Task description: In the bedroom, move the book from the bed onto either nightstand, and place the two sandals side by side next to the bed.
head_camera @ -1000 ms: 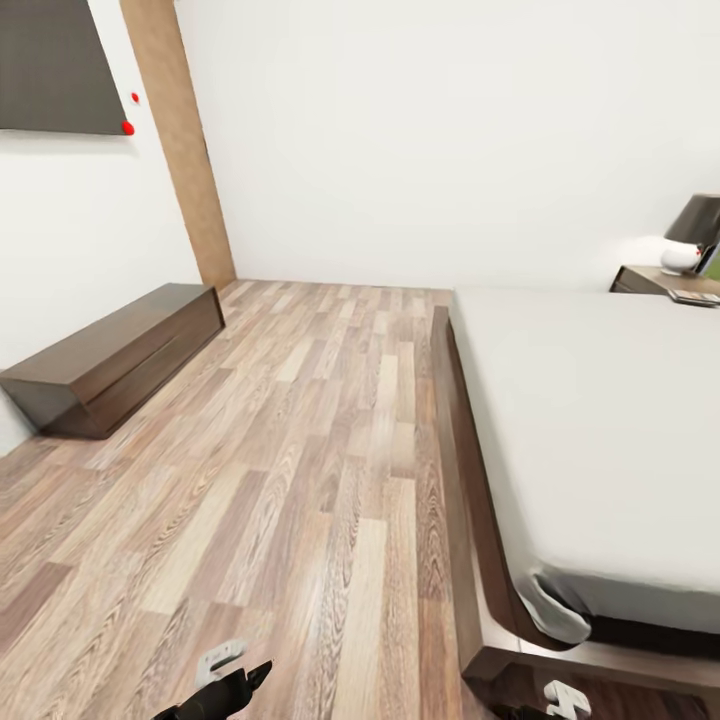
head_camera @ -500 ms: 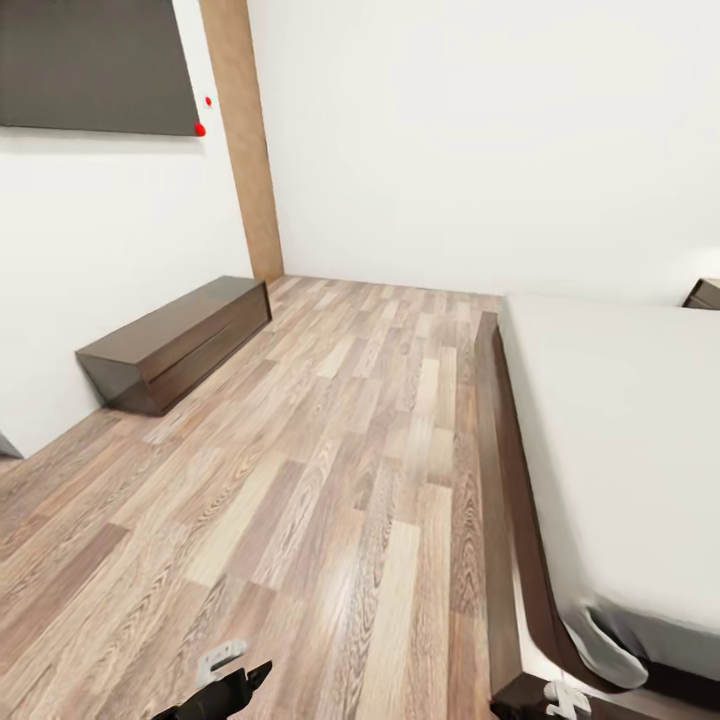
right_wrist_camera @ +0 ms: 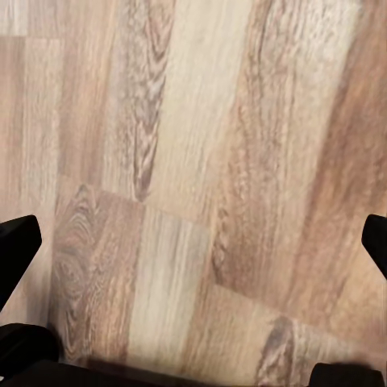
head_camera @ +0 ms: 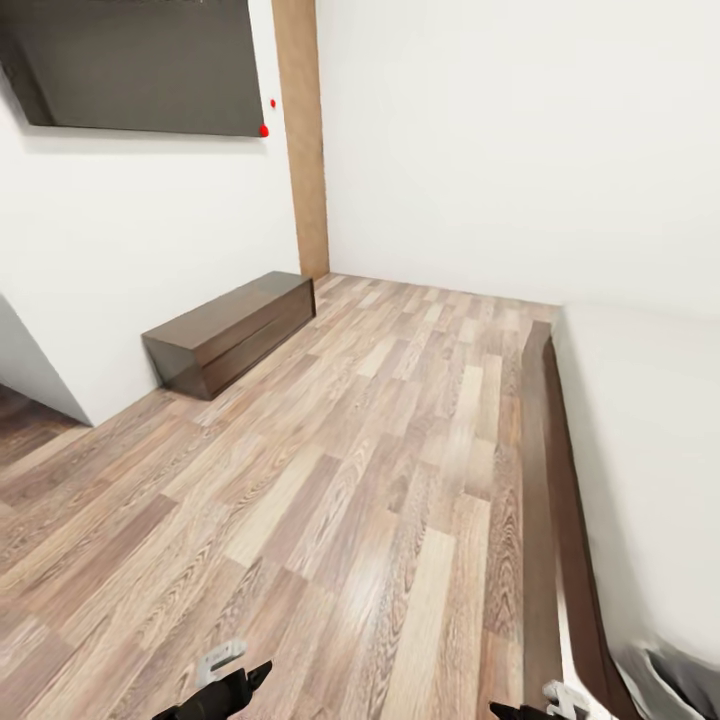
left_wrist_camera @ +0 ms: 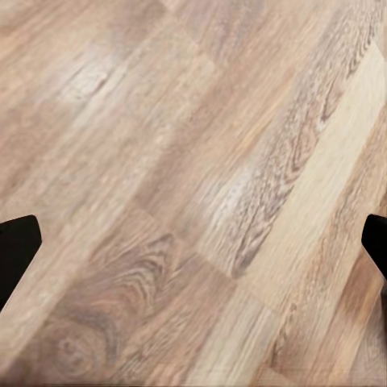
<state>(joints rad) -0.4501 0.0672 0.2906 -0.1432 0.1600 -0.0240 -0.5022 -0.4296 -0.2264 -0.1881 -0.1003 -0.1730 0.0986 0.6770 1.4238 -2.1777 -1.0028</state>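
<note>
Nearest: the left gripper (head_camera: 225, 680) and right gripper (head_camera: 545, 700) sit low at the near edge of the head view, both held close to the trunk over the wood-plank floor (head_camera: 380, 480). In each wrist view the dark fingertips (left_wrist_camera: 18, 246) stand at opposite edges with bare planks between them, so both sets of jaws are spread wide and carry nothing (same reading for the right fingertips (right_wrist_camera: 18, 242)).

Just beside the right gripper: the corner of the bed (head_camera: 650, 450), with its whitish mattress and its dark brown frame rail (head_camera: 555, 480). The rail's long axis runs away from the robot, towards the far wall. The bed lies on the robot's right, so the right arm is the nearer one for anything on it.

No book is on the part of the mattress in view, and no sandals on the floor in view; the rest of the bed is cut off at the picture's edge.

Middle distance, left: a long dark brown low cabinet (head_camera: 230, 330) against the white wall, under a dark panel (head_camera: 140, 65) with two small red dots (head_camera: 264, 130).

Far: a brown wooden post (head_camera: 305, 140) at the wall corner.

Judgement: transit or search phase; the head needs to face further right before any reach.
</note>
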